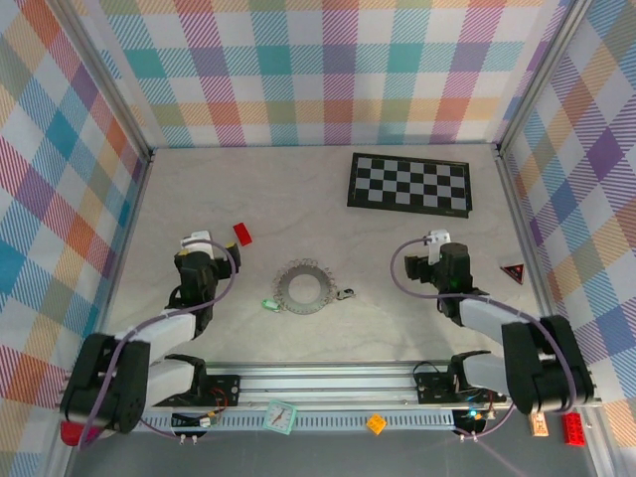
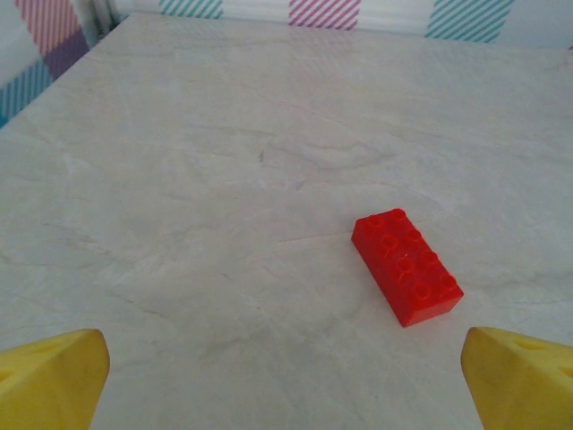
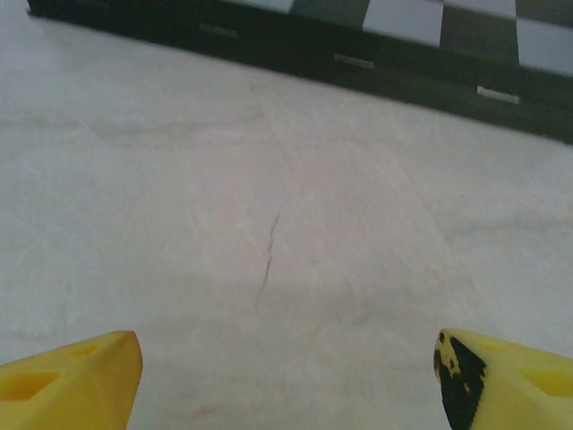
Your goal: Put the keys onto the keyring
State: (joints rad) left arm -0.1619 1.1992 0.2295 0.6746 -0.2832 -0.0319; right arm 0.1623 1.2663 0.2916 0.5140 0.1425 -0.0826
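Note:
The keyring [image 1: 303, 286], a silvery toothed ring, lies flat in the middle of the table. A key with a green head [image 1: 268, 304] lies at its lower left rim, and a key with a black head [image 1: 345, 294] at its right rim. Whether either key is threaded on the ring is too small to tell. My left gripper [image 1: 199, 241] stands left of the ring and is open, its yellow fingertips [image 2: 54, 372] wide apart over bare table. Right of the ring, my right gripper [image 1: 437, 241] is open too, with nothing between its fingertips [image 3: 72, 376].
A small red block [image 1: 241, 235] [image 2: 407, 266] lies just ahead of the left gripper. A black and white checkerboard [image 1: 409, 182] [image 3: 358, 54] lies at the back right. A red triangle marker [image 1: 513, 273] sits by the right wall. Plaid walls enclose the table.

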